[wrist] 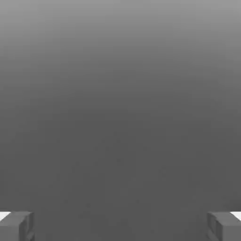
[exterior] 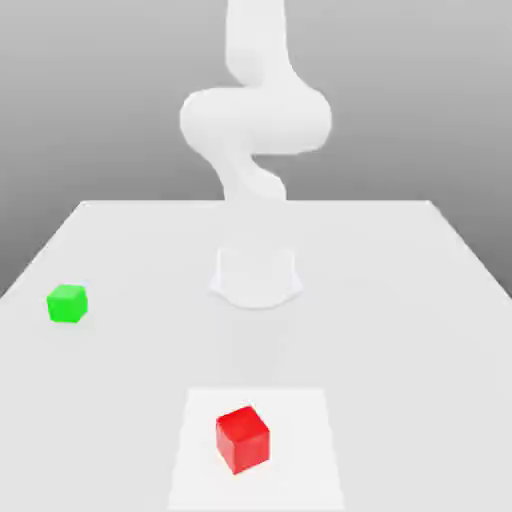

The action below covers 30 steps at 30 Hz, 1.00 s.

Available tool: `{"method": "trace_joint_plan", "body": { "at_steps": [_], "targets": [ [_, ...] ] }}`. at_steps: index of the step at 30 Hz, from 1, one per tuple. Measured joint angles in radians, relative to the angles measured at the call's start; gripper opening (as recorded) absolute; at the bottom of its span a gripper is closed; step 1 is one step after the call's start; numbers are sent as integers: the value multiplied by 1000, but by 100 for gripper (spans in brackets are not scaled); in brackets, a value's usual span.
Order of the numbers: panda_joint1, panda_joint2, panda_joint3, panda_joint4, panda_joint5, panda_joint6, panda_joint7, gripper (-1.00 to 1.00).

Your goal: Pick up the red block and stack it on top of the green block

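the red block (exterior: 242, 438) sits on the white bench (exterior: 400, 300) at the near edge of the exterior view, on a slightly brighter square patch (exterior: 300, 420), turned a little so one corner faces the camera. the green block (exterior: 67, 303) rests well apart from it, farther back and toward the exterior view's left. nothing lies between them.

the white arm (exterior: 255, 115) rises from its base (exterior: 256, 277) at the middle of the bench. in the hand view the gripper (wrist: 120, 226) shows its two fingertips (wrist: 16, 226) set as far apart as they go, with only plain grey between them, so it holds nothing.

the step in hand looks like the reach toward the red block, barely begun. to do it well, the gripper should come down from straight above the block's centre, with the wrist rolled to match the block's turn so the fingers meet two flat opposite faces rather than corners. descending low enough to grip the middle of the sides, then closing squarely, should keep the block from twisting before the carry to the green one.
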Motion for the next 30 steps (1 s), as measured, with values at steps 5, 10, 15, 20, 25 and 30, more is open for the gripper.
{"method": "trace_joint_plan", "body": {
  "at_steps": [5, 10, 15, 20, 25, 30],
  "targets": [
    [-70, 186, 60, -76, 10, 95, 205, 0],
    [-129, 367, 113, -150, 4, 187, 414, 0],
    [-169, 549, 145, -224, -19, 279, 636, 0],
    [-182, 732, 144, -298, -46, 370, 860, 0],
    [-155, 913, 105, -306, -103, 501, 975, 0],
    [-124, 1007, 66, -293, -138, 580, 1003, -100]
  ]
}}
